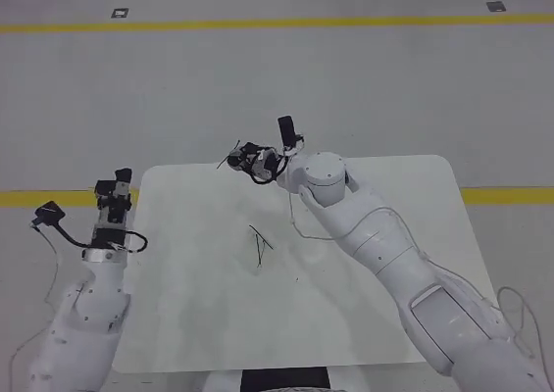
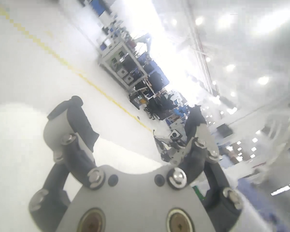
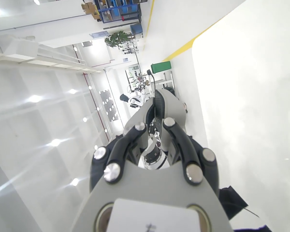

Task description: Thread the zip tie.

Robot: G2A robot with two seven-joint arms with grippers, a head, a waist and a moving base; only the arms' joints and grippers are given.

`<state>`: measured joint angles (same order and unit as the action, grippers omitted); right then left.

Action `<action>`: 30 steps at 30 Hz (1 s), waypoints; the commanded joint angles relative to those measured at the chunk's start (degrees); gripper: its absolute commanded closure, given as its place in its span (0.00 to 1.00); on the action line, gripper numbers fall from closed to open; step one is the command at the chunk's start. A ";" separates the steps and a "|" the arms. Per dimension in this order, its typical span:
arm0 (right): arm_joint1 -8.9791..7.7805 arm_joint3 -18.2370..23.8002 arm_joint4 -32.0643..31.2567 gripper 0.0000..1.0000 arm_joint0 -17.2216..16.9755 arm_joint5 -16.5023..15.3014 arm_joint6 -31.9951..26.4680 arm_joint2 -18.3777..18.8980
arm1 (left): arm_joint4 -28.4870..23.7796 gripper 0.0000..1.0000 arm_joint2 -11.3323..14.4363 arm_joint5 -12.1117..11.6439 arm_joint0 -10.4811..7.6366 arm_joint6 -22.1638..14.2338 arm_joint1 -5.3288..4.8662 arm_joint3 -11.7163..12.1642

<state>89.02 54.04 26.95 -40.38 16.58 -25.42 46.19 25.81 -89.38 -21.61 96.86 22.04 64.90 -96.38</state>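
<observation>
Factory hall: yellow floor lines [image 1: 257,23], equipment racks [image 2: 125,66], high ceiling lights [image 2: 263,80].

**Black on white, yellow lines**

The table [image 1: 375,294] is plain white. The loose ties [image 1: 260,245] lying near the middle of the table are thin and black. The right gripper [image 3: 157,97] has pale grey fingers, black links and silver bolts. The zip tie [image 3: 154,83] past its fingertips is black. The left gripper [image 2: 135,105] has black pads on grey metal. The floor [image 1: 61,98] is pale grey with yellow stripes. A box [image 3: 161,67] beyond the right fingers is green.
</observation>
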 commanded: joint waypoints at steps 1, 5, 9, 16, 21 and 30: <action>0.10 0.01 0.07 1.00 0.46 1.44 -0.43 0.00 | 30.50 0.00 2.30 2.12 -1.14 12.92 -0.49 4.04; 0.10 0.01 0.07 1.00 0.46 1.44 -0.43 0.00 | 30.50 0.00 2.30 2.12 -1.14 12.92 -0.49 4.04; 0.10 0.01 0.07 1.00 0.46 1.44 -0.43 0.00 | 30.50 0.00 2.30 2.12 -1.14 12.92 -0.49 4.04; 0.10 1.69 -1.74 1.00 -0.19 2.00 1.04 -0.29 | 50.61 0.00 2.38 8.36 -2.03 17.14 -1.04 3.95; 0.55 3.02 -4.21 1.00 0.34 2.90 2.78 -1.69 | 64.15 0.00 4.37 18.62 -3.76 21.88 -2.28 6.09; 1.91 0.86 -3.01 1.00 2.51 2.90 4.02 -4.64 | 64.15 0.00 19.25 37.01 -11.77 25.10 -11.66 13.68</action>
<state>90.85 55.10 23.84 -38.04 19.48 -21.44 41.76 89.88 -72.83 12.73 86.50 46.34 54.48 -83.68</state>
